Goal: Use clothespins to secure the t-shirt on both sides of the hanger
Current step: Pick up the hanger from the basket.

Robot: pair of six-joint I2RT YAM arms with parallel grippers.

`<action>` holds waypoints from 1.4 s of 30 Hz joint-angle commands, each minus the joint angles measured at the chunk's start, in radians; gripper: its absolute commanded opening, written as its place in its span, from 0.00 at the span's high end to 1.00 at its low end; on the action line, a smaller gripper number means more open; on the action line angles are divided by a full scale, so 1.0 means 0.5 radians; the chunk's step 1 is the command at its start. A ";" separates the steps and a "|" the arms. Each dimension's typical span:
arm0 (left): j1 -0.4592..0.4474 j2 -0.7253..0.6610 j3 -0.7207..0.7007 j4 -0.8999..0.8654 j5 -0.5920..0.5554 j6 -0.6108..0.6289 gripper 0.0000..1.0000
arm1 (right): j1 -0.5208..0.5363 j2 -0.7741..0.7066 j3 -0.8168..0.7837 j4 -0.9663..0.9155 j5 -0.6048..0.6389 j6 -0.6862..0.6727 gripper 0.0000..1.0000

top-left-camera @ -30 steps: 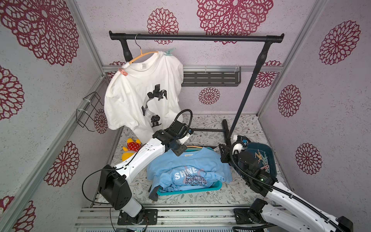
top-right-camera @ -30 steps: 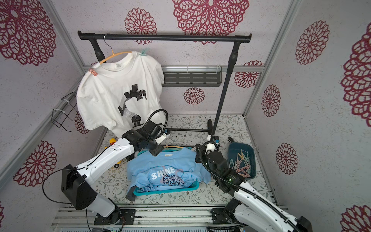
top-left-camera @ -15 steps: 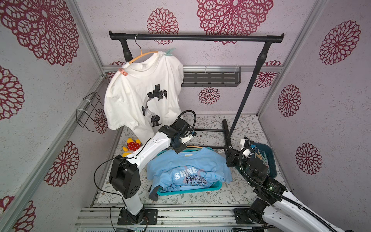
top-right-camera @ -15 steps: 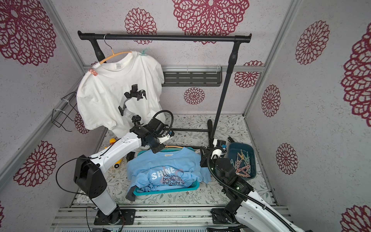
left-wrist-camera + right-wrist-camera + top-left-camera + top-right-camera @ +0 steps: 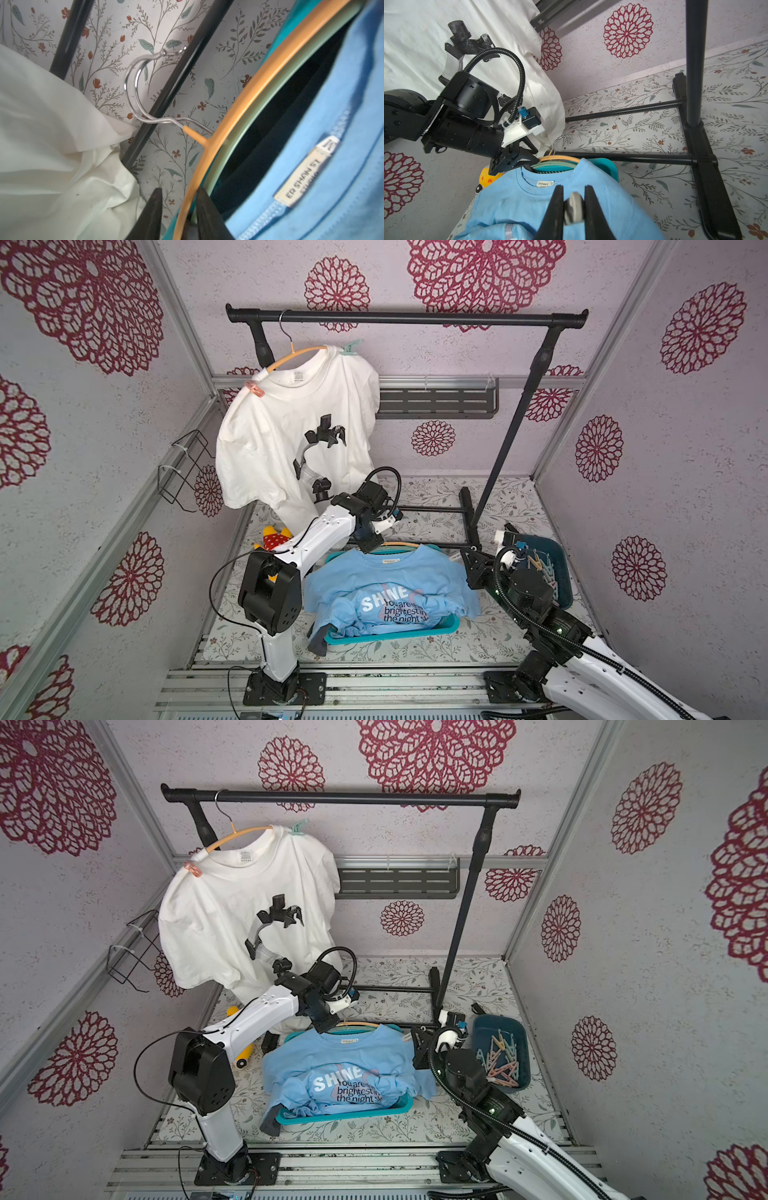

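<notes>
A white t-shirt (image 5: 291, 427) hangs on an orange hanger from the rail, with a pink clothespin (image 5: 254, 388) on one shoulder and a mint one (image 5: 351, 347) on the other. A blue t-shirt (image 5: 386, 589) lies over a teal basket (image 5: 395, 632). A second orange hanger (image 5: 239, 116) sits at the blue t-shirt's collar, above a green hanger. My left gripper (image 5: 177, 192) is open and straddles that orange bar: one finger touches it, the other stands clear. My right gripper (image 5: 572, 191) hovers over the blue shirt, shut on a whitish clothespin (image 5: 574, 207).
A dark blue tray (image 5: 519, 1036) with several pastel clothespins sits at the right, beside my right arm. The black rack's rail (image 5: 407, 317) and floor bars (image 5: 465, 514) stand behind the basket. A yellow-red plush toy (image 5: 272, 537) lies at the left. A wire holder (image 5: 183, 468) hangs on the left wall.
My left gripper has come down onto the orange hanger at the blue shirt's collar and its jaws have narrowed. My right gripper has shifted slightly forward, still holding the clothespin.
</notes>
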 commanded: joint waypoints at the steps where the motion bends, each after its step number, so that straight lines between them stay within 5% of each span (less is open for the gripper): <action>1: 0.015 0.027 0.049 -0.005 0.092 0.011 0.71 | 0.008 0.000 0.011 0.061 -0.009 0.039 1.00; 8: 0.048 0.047 0.056 0.014 0.182 -0.006 0.81 | 0.008 0.008 0.012 0.061 -0.004 0.040 1.00; 19: 0.045 0.155 0.108 -0.010 0.073 -0.036 0.82 | 0.008 0.027 0.020 0.073 -0.004 0.032 1.00; 25: 0.048 0.154 0.125 -0.013 0.035 -0.054 0.93 | 0.008 0.017 0.024 0.061 0.003 0.024 1.00; 34: 0.010 -0.110 0.072 0.095 -0.111 0.017 1.00 | 0.008 0.002 0.039 0.039 0.057 -0.066 1.00; 42: -0.151 -0.559 -0.194 0.426 -0.510 0.272 1.00 | 0.008 0.003 0.079 0.199 -0.020 -0.330 1.00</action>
